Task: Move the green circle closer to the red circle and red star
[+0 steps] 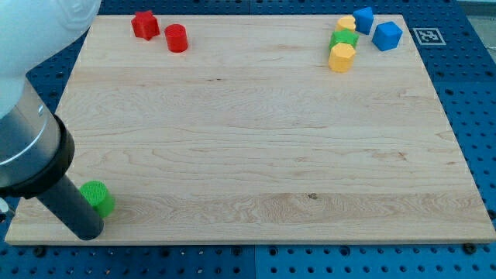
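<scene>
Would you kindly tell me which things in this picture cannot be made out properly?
- My tip: its very end blends into the dark rod, at the view's bottom left; contact with the green circle cannot be judged.
- Green circle: its left side is hidden by the rod.
- Green block, at the view's top right: packed between two yellow blocks, its shape is unclear.
- Two blue blocks: too small to tell shapes.
</scene>
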Motion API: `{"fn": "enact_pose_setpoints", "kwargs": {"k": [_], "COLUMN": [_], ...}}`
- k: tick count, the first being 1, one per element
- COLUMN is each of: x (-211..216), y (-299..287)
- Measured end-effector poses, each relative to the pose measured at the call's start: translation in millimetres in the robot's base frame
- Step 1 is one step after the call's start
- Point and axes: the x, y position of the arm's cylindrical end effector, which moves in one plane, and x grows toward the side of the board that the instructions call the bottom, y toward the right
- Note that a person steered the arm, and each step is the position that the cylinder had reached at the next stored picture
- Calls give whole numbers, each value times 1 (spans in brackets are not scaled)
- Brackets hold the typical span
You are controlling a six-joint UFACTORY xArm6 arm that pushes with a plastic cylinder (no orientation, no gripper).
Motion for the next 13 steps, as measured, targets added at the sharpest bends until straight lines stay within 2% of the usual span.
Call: {"fn": "enact_pose_setpoints", "kwargs": {"k": [9,13], "x": [-197,-317], "y": [0,0]}}
